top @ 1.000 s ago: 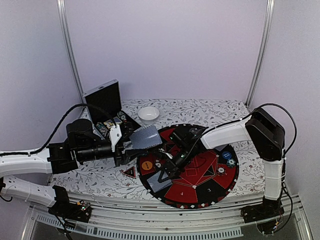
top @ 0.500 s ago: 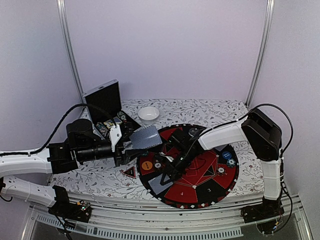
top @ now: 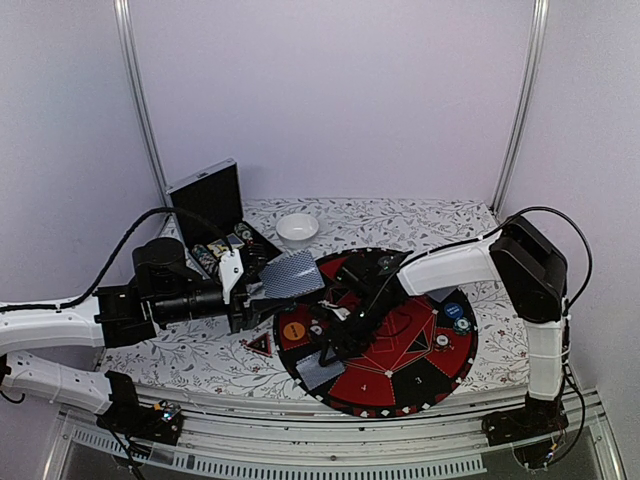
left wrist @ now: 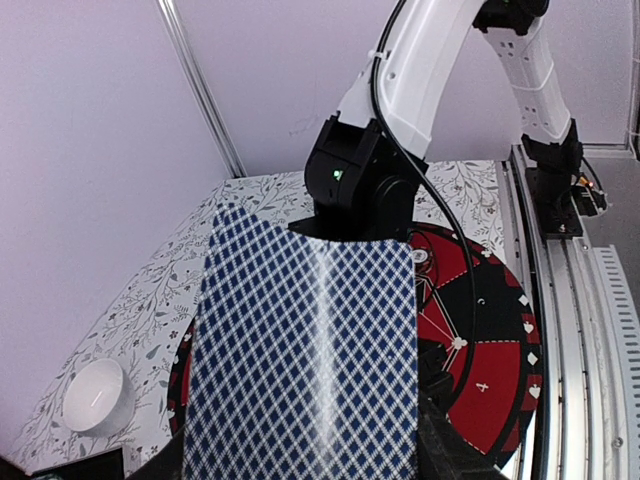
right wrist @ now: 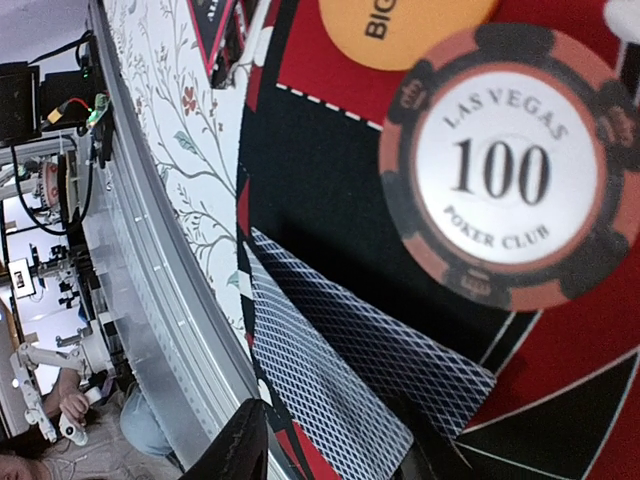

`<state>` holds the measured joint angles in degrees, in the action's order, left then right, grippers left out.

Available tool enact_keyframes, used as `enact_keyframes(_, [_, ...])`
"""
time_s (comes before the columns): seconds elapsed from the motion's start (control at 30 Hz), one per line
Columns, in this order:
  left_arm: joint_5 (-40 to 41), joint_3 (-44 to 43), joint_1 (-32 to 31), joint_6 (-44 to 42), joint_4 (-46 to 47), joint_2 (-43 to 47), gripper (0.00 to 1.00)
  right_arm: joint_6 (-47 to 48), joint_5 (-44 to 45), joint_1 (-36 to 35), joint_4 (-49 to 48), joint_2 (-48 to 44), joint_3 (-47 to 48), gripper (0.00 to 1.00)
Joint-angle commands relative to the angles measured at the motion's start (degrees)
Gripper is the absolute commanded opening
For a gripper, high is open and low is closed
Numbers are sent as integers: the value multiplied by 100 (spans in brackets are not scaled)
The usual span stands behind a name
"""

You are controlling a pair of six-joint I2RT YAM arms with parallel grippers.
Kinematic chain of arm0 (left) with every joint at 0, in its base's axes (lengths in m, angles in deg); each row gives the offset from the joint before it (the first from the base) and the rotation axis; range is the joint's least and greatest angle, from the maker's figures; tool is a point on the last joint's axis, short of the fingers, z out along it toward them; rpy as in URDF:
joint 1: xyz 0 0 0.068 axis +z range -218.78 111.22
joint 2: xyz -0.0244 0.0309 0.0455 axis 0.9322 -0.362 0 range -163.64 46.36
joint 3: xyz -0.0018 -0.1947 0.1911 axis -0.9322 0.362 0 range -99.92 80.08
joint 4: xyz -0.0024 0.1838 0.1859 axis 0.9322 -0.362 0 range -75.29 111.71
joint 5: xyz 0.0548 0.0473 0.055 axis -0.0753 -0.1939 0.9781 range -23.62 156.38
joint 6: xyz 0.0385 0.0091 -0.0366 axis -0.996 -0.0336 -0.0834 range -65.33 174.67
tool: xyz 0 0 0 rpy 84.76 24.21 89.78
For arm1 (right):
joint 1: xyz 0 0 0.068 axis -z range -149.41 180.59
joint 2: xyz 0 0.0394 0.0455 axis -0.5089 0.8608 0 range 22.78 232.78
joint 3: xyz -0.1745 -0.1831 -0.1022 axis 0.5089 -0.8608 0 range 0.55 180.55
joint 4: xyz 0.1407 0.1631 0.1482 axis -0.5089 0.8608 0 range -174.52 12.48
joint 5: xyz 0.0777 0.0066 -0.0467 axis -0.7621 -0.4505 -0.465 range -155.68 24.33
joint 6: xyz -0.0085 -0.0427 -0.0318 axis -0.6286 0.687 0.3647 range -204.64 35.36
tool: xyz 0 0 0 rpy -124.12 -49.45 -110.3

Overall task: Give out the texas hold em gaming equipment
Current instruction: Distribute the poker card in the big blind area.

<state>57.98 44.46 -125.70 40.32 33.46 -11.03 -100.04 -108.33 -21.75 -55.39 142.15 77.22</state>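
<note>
My left gripper (top: 262,290) is shut on grey-blue-backed playing cards (top: 291,273), held tilted above the mat's left edge. In the left wrist view the card back (left wrist: 305,350) fills the view's lower middle and hides the jaws. My right gripper (top: 335,345) hangs low over the mat's near-left part with its jaws open. Two overlapping face-down cards (right wrist: 350,370) lie on the mat between its fingers (right wrist: 235,445); they also show from above (top: 320,369). A "100" poker chip (right wrist: 510,170) and the orange button (right wrist: 400,25) lie just beyond them. The blue button (top: 455,311) lies at the mat's right.
The round red-and-black mat (top: 400,385) covers the table's middle right. An open silver case (top: 208,203) holding chips stands at the back left, with a white bowl (top: 297,228) beside it. A small red-and-black triangle (top: 260,345) lies left of the mat. More chips (top: 462,325) lie near the blue button.
My right gripper has shifted slightly left and nearer over the cards on the mat. The left arm and its cards have not moved.
</note>
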Motion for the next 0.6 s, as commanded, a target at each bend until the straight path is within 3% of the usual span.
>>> enact_keyframes(0.0, [-56,-106,32,2,126,23,54,4,826,-23,528,-414,136,44])
enact_keyframes(0.2, [-57,-110,29,-11,113,12,53,41,1673,-27,1187,-793,238,51])
enact_keyframes(0.27, [-56,-109,35,-20,108,14,53,75,2108,-29,1402,-1058,250,58])
enact_keyframes(0.33, [-71,-106,30,-29,108,2,54,72,2595,-28,1545,-1417,296,70])
enact_keyframes(0.43, [-136,-113,22,-61,93,-32,53,85,3267,-22,1590,-2043,397,99])
enact_keyframes(0.57, [-171,-137,-11,-115,36,-82,53,212,4238,1,1348,-2943,444,99])
